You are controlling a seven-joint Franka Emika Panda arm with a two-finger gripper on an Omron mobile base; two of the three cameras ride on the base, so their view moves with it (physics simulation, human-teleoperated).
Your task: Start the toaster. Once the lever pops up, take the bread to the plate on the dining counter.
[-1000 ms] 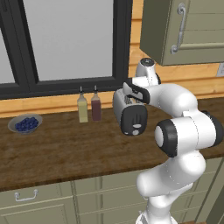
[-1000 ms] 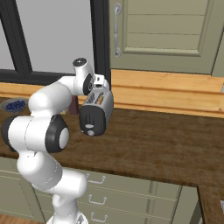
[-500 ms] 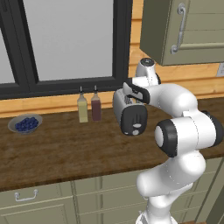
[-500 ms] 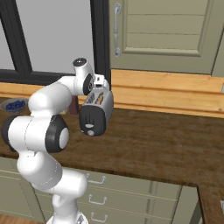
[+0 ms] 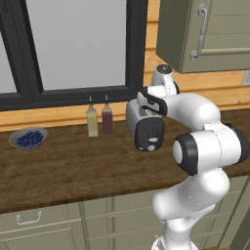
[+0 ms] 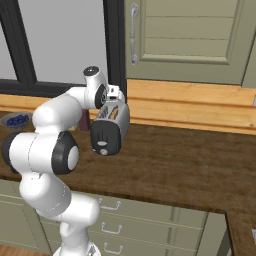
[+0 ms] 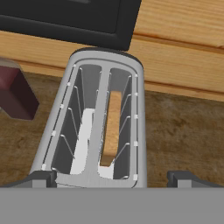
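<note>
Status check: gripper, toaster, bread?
Gripper open, poised above the toaster. Bread sits in one slot, other slot empty. Two bottles stand beside the toaster, not in the path.

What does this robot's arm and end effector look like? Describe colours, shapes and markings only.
The arm is glossy white, built from fat rounded segments joined by dark grey to black ring-shaped joints. A small dark disc caps the topmost joint. No cables, logos or lettering are visible. The end effector has two small dark grey, blocky fingertips.
</note>
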